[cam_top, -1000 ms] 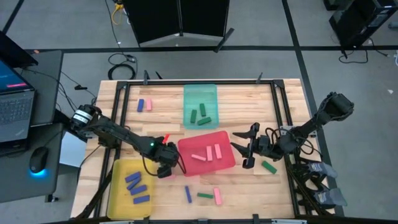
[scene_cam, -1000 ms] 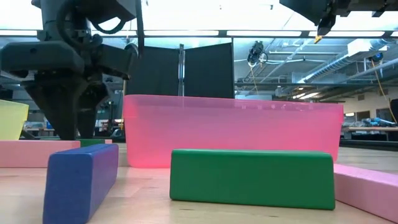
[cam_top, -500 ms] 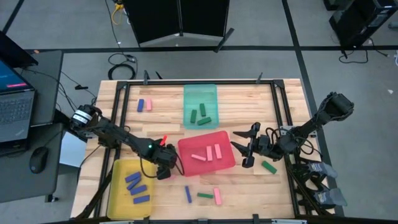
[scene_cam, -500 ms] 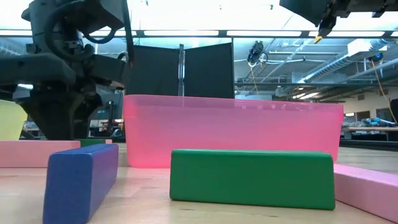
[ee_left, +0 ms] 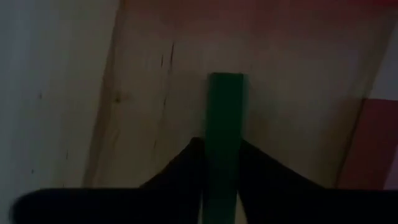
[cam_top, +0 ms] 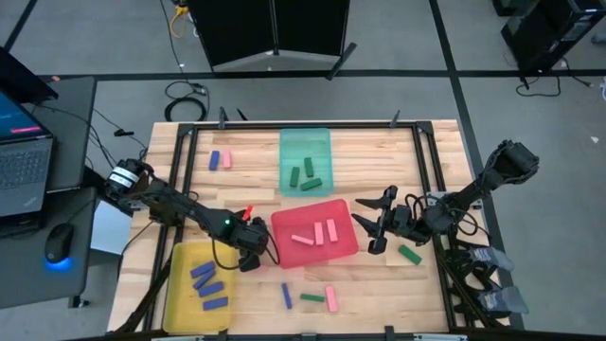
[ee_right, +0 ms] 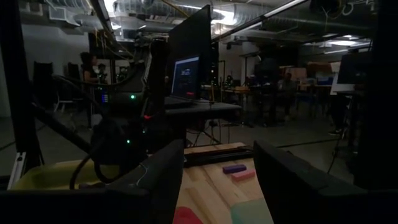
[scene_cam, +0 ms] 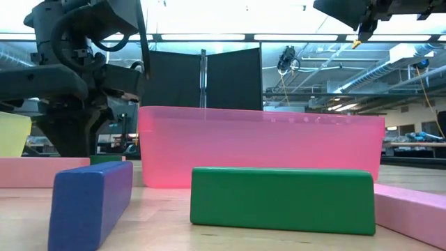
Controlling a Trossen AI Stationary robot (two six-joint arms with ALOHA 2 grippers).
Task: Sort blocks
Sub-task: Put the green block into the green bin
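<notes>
Green block (ee_left: pixel 224 149) clamped in left end effector (ee_left: pixel 219 165), lower end hidden

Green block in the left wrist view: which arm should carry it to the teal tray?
Left. Its gripper is shut on the green block beside the red tray. The right gripper hangs open and empty past that tray's far side.

Grey floor (cam_top: pixel 114 47) surrounds the wooden table (cam_top: pixel 379 152), a laptop (cam_top: pixel 19 152) on a side desk, black partition panels (cam_top: pixel 279 28) beyond, ceiling strip lights (scene_cam: pixel 293 37) glowing
</notes>
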